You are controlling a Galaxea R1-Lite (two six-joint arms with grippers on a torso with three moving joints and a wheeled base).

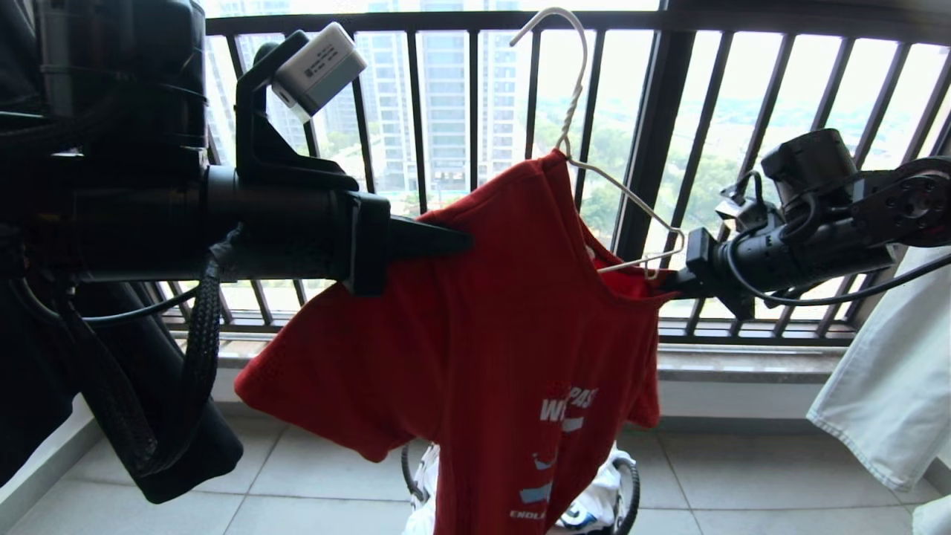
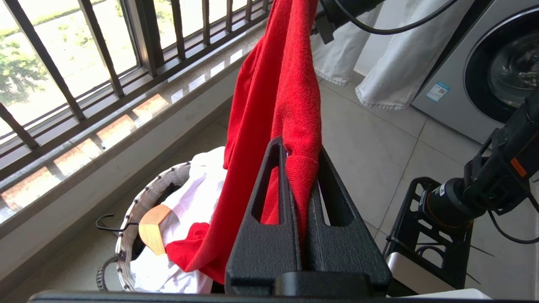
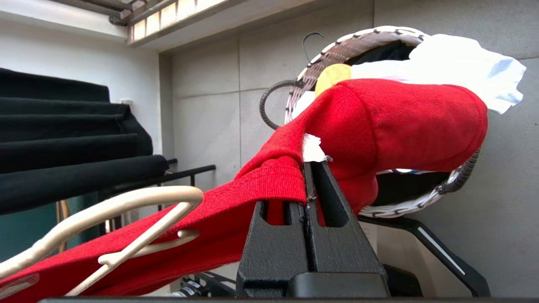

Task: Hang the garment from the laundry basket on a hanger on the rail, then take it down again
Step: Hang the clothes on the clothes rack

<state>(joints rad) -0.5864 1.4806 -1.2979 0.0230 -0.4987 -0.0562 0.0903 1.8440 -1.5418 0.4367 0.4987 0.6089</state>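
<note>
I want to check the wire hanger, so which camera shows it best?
The head view: the hanger shows from its hook to one arm, threaded through the red T-shirt collar. The right wrist view catches only one end. The left wrist view doesn't show it.

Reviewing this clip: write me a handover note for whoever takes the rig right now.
Left gripper: jaws shut on the red short-sleeved T-shirt at one shoulder.
Right gripper: jaws shut on the shirt's other shoulder edge.
Thin white wire hanger sits partly in the neck, one arm exposed, hook free in the air.
Small round white-rimmed basket is below, holding other laundry.
Done: shirt lifted from basket.
Left: whether it has hung yet is unclear.
</note>
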